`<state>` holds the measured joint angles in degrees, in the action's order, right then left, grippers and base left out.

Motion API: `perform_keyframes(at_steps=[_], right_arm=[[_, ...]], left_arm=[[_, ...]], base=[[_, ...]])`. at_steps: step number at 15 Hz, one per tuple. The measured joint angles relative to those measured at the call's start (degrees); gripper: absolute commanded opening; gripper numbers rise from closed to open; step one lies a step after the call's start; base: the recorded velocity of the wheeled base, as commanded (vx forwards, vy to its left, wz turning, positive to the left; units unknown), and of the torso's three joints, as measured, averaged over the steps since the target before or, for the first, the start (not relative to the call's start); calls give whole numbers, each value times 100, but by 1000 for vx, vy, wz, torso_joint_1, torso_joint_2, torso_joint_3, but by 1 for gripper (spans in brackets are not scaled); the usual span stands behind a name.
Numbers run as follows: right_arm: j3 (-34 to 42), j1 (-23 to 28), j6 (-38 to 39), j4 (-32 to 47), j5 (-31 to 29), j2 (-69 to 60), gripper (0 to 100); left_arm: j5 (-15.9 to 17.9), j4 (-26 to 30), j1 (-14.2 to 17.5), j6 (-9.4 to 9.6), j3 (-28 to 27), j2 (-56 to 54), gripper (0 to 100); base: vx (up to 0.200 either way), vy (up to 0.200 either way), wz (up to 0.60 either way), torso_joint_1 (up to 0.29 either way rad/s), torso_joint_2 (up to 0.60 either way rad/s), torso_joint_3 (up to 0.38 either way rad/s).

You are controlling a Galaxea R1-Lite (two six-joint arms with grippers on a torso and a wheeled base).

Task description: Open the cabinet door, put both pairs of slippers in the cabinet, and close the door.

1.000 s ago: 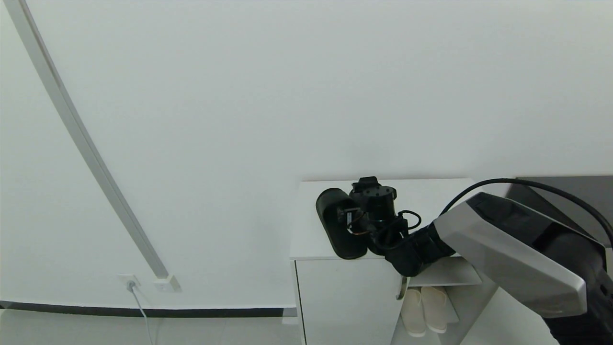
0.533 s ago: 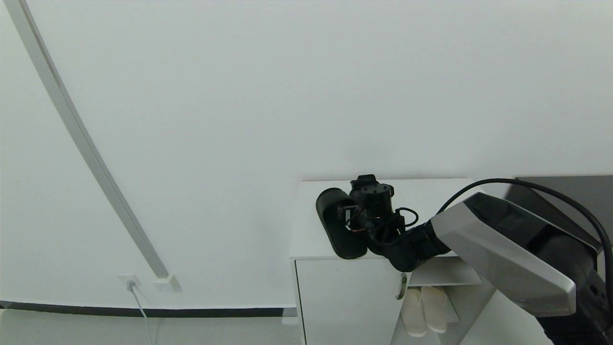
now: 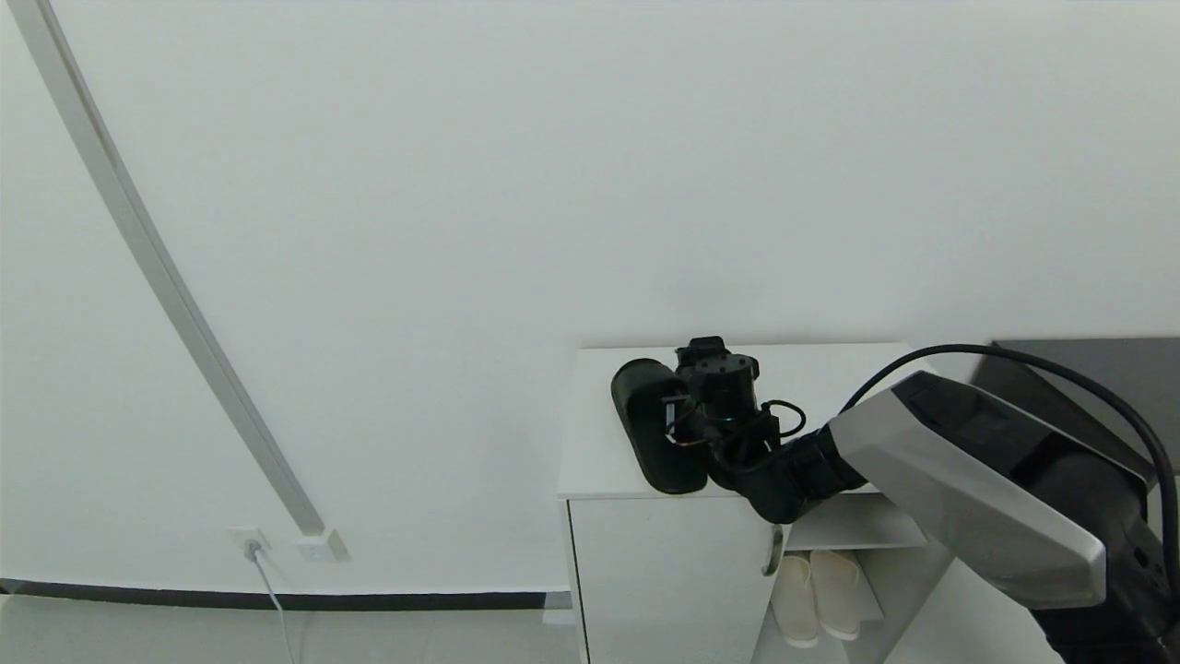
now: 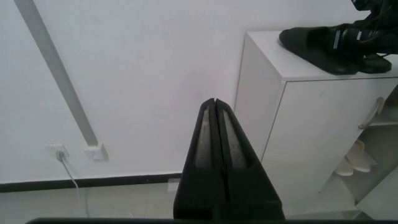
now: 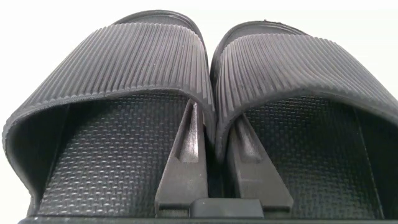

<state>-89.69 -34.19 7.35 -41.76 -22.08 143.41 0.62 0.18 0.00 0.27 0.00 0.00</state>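
Plain white wall (image 3: 590,184) behind, crossed by a slanting grey cable duct (image 3: 157,267) that ends beside a small white wall socket (image 3: 247,539) with a pale cord hanging from it. Dark skirting band (image 3: 277,600) along the floor line. Dark flat surface (image 3: 1097,369) off to the right.

Against the wall, tall white shoe cabinet (image 3: 830,369) with a flat top. Left door panel (image 3: 664,581) shut flush, curved metal handle (image 3: 772,553) at its inner edge. Just beside it, open compartment with shelves. Pair of cream-white slippers (image 3: 816,598) side by side on a lower shelf inside that compartment.

Pair of black ribbed rubber slippers (image 3: 653,429) lying on the cabinet top, on its left part, one end near the front edge. Seen close in the right wrist view as two slippers side by side, ribbed straps touching along the middle.

Right gripper (image 5: 217,124) at the black pair on the cabinet top, arm coming in from the right. One of its fingers (image 5: 185,158) pushed under each strap, the two adjoining inner walls pinched between them: clenched on the black ribbed rubber slippers.

Left gripper (image 4: 214,149) in the air, well apart from the cabinet on its left side. Both fingers pressed flat together, nothing between them.
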Motion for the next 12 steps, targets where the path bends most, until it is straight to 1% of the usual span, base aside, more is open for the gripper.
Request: perform_keyframes(at_steps=[2, 4, 6, 10, 12], right_arm=[[168, -4, 9, -16, 33, -157, 0], [642, -12, 15, -17, 279, -568, 0], [1445, -43, 17, -24, 612, -1284, 0], [3415, -69, 17, -24, 1543, -2962, 0], [4286, -94, 11, -24, 1875, -3764, 0]], left_arm=[[-5, -2, 0, 0, 0, 0, 0], [-2, -2, 0, 2, 0, 0, 0], [0, 0, 0, 5, 0, 0, 0], [0, -2, 0, 6, 0, 0, 0], [0, -2, 0, 9, 0, 0, 0]], base=[[0, 0, 0, 0, 0, 0], [0, 0, 0, 0, 0, 0], [0, 0, 0, 0, 0, 0], [0, 0, 0, 0, 0, 0], [0, 0, 0, 0, 0, 0]])
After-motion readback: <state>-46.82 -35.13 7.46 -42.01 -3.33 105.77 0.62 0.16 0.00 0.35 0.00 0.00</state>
